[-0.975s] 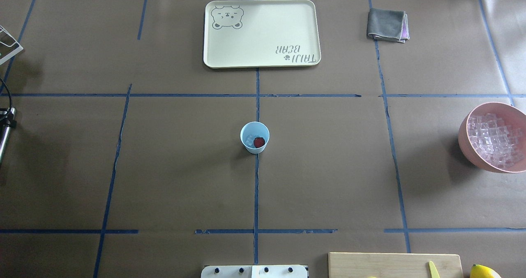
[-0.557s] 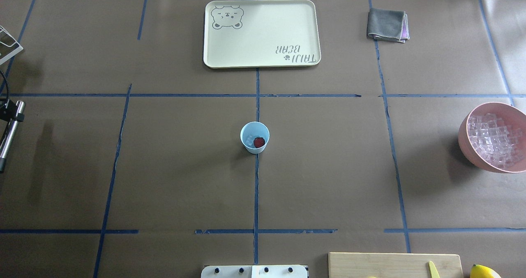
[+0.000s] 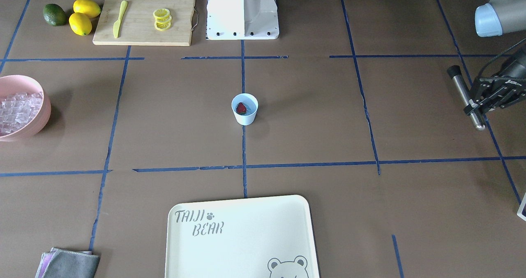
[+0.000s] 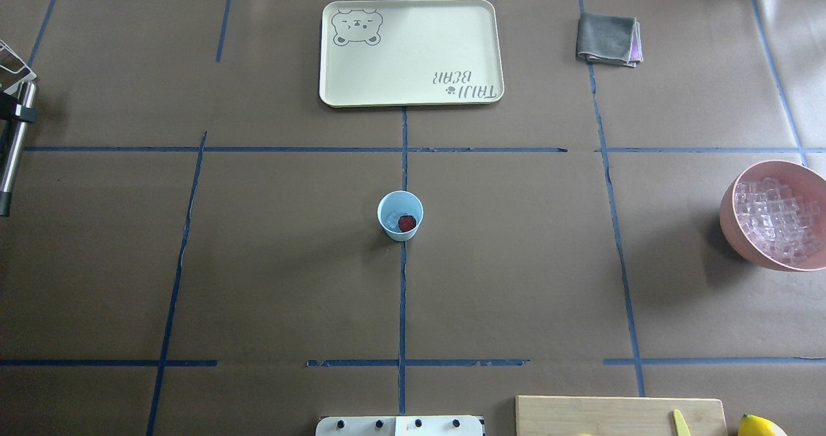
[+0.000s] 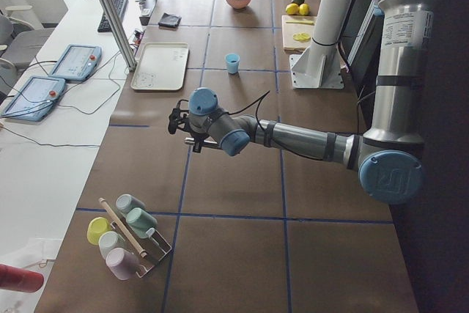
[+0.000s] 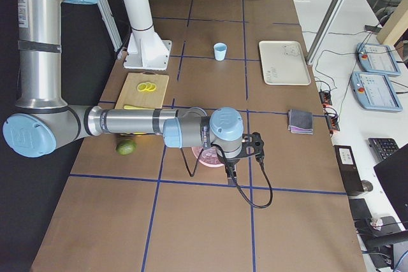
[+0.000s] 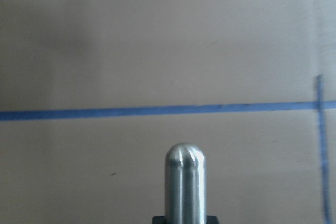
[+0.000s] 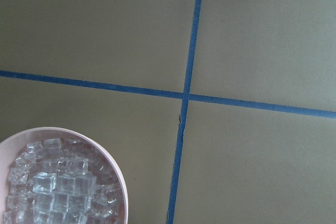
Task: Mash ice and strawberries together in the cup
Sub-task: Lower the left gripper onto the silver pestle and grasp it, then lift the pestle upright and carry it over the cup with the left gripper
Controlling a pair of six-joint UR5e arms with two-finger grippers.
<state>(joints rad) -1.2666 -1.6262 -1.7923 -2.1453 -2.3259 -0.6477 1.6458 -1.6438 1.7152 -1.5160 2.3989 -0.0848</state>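
The left gripper point(image 3: 470, 105) is holding a metal pestle point(image 3: 459, 84), jaws clamped on its shaft. In the overhead view the pestle is sitting higher on the left edge than a second ago. The cup point(image 4: 400, 215) is standing unmoved at frame centre, containing the strawberry point(image 4: 406, 223) and ice point(image 4: 391, 218). The right gripper point(image 6: 255, 146) is hovering near the pink bowl point(image 4: 728, 226); its jaws are open.

Brown table point(image 4: 271, 275), blue tape point(image 4: 402, 294) grid.
Cup point(image 4: 400, 215) dead centre, tray point(image 4: 410, 52) and cloth point(image 4: 608, 39) (folded) far side, pink bowl point(image 4: 728, 213) right, cutting board point(image 4: 600, 416) near edge.
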